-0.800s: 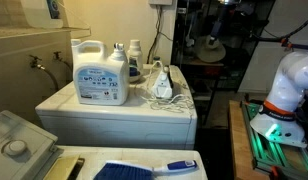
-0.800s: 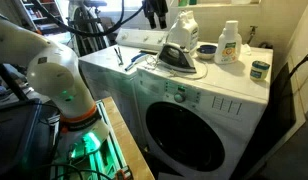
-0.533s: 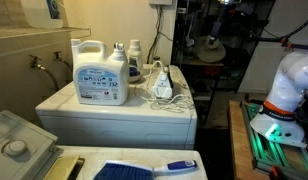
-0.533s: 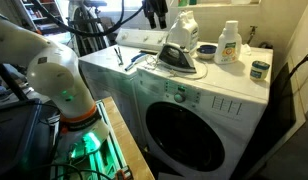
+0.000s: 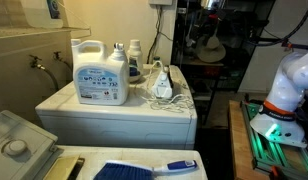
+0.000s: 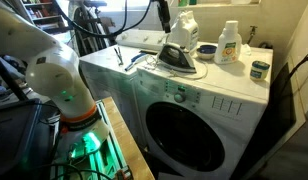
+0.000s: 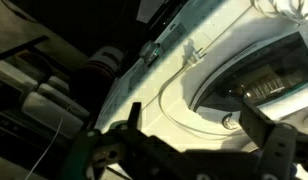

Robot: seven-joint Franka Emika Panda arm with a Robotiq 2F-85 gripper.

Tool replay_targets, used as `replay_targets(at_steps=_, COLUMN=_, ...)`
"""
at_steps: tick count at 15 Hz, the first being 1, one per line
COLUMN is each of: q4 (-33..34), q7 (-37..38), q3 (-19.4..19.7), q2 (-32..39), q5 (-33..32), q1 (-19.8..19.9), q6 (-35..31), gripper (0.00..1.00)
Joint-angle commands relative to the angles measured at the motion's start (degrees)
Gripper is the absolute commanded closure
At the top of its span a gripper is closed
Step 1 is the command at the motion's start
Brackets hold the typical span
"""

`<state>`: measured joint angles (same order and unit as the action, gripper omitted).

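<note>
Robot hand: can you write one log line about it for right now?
gripper: open, empty | place: raised, touching nothing | nearest: iron, on washer top

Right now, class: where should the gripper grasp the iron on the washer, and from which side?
Probably the handle of the iron, from above: the open gripper hangs overhead, the handle is its slimmest part, the body is broad, and bottles stand beside it.

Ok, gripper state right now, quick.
The gripper is open, with nothing between its fingers.
</note>
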<state>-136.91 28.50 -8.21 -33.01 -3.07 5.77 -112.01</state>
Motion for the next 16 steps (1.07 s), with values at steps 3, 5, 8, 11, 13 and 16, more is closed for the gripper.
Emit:
replay_targets(at_steps=3, q4=7.0, q7=14.2, q3=-0.4, q2=12.3, q5=5.8, q1=0.1, q6=-1.0, gripper=0.0)
replay_targets(at_steps=5, q4=8.3, q7=19.0, q3=0.0, q2=15.0, q5=8.1, q1=-0.3, q6=-2.7, gripper=0.0)
replay_targets(at_steps=8, q4=9.5, q7=25.6, q3=0.6, q2=18.3, q5=11.5, q1=-1.0, q6=-5.7, gripper=0.0)
replay_targets(at_steps=11, q4=9.7, q7=29.5, q3=1.0, q2=20.9, q5=14.4, q1=-2.1, q6=-9.6, gripper=0.0)
replay_targets(at_steps=13, q4=10.1, q7=32.3, q3=1.2, q2=22.9, q5=14.4, q1=-2.4, q6=-10.3, gripper=0.0)
replay_targets(at_steps=16, q4=10.6, q7=34.2, q3=1.6, q2=25.2, q5=14.6, q1=-3.2, q6=-11.8, gripper=0.0)
